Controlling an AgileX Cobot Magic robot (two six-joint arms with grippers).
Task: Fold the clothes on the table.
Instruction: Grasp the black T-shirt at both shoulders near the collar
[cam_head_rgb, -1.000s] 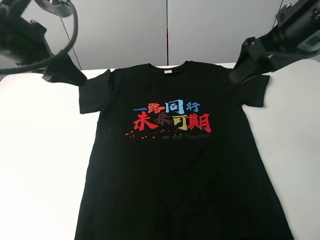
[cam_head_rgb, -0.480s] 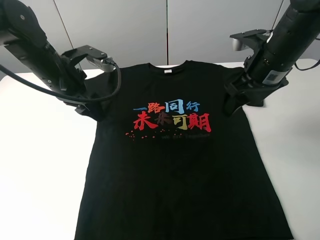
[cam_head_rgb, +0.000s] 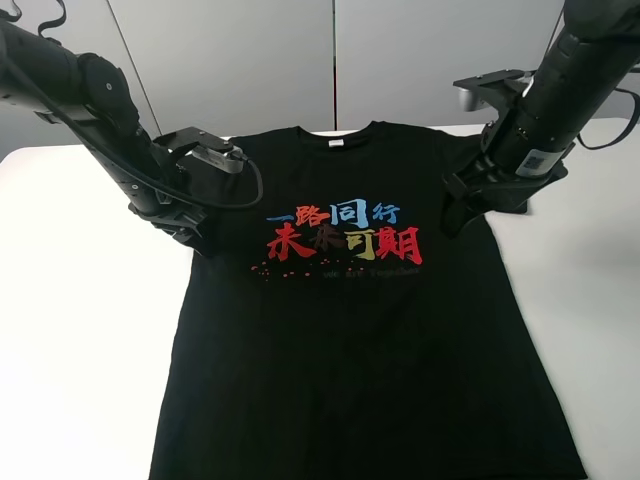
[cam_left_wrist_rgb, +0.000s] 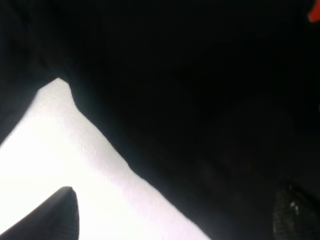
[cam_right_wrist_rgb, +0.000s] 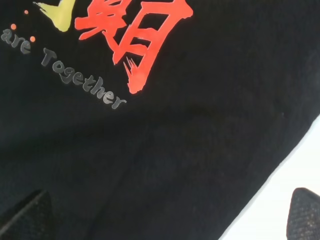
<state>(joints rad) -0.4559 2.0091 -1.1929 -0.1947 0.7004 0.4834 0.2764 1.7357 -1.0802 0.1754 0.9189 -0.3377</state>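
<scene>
The left claw (cam_head_rgb: 195, 233) hangs open over the shirt's sleeve seam on its side, gripping nothing. The black shirt (cam_head_rgb: 350, 340) lies flat, print up, on the white table (cam_head_rgb: 80, 340), not yet folded. The right claw (cam_head_rgb: 457, 208) hangs open too; all the folding remains.

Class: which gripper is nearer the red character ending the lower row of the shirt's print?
Right. The right gripper hangs open just beside that red character, near one shirt sleeve; the left gripper is across the whole print, at the other sleeve.

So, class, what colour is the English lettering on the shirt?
Grey lettering, clearest in the right wrist view.
</scene>
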